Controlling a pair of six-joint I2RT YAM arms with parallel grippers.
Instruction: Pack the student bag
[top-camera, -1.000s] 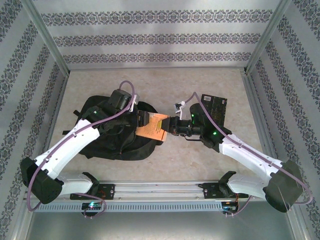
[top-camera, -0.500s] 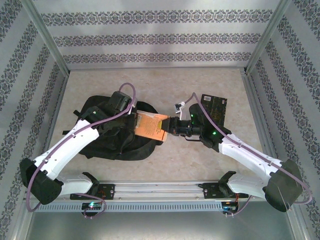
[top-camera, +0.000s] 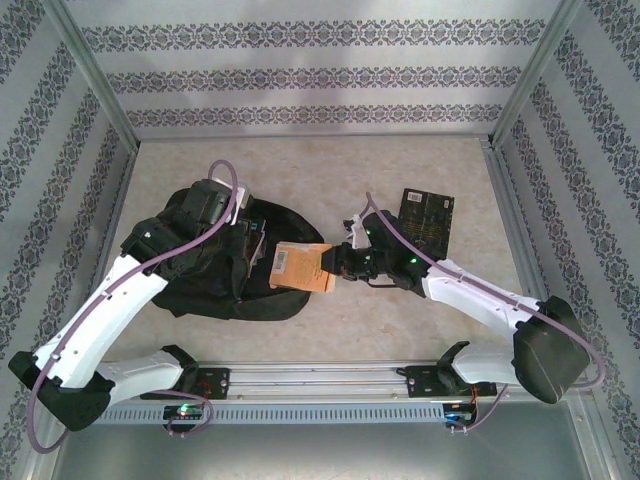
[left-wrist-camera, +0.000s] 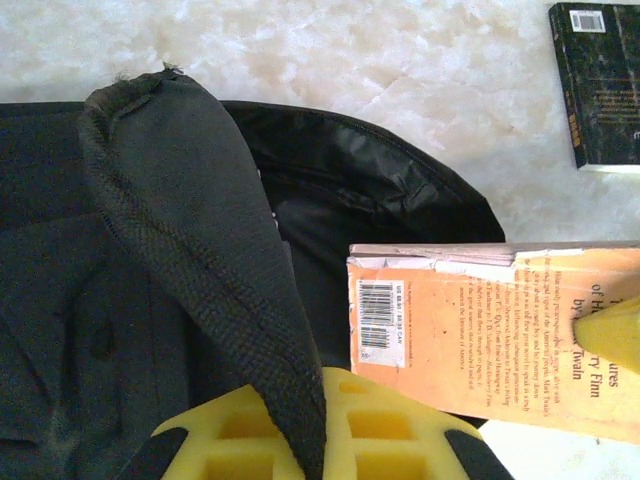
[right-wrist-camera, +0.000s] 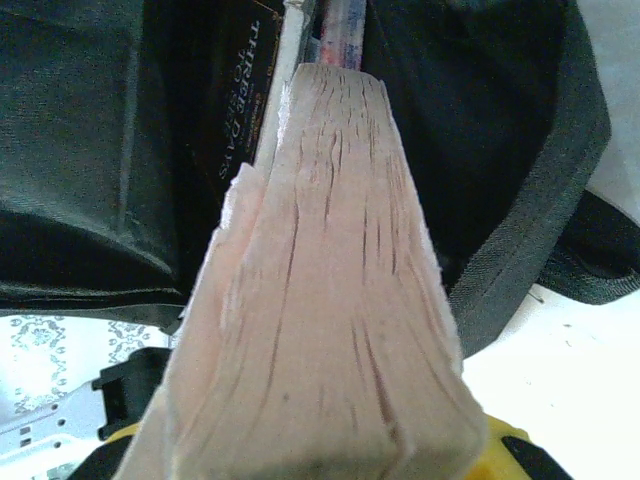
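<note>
marbled beige tabletop (top-camera: 330, 165), patterned walls. item: student bag (top-camera: 220, 292), centre left of the top view, mouth facing right. we note our left gripper (left-wrist-camera: 310, 440), wide a second ago, now clamped on its flap (left-wrist-camera: 190, 230), holding the mouth open. right gripper (top-camera: 342, 264) grips the orange book (top-camera: 300, 268), now lower at the mouth, likelier to slide in.
</note>
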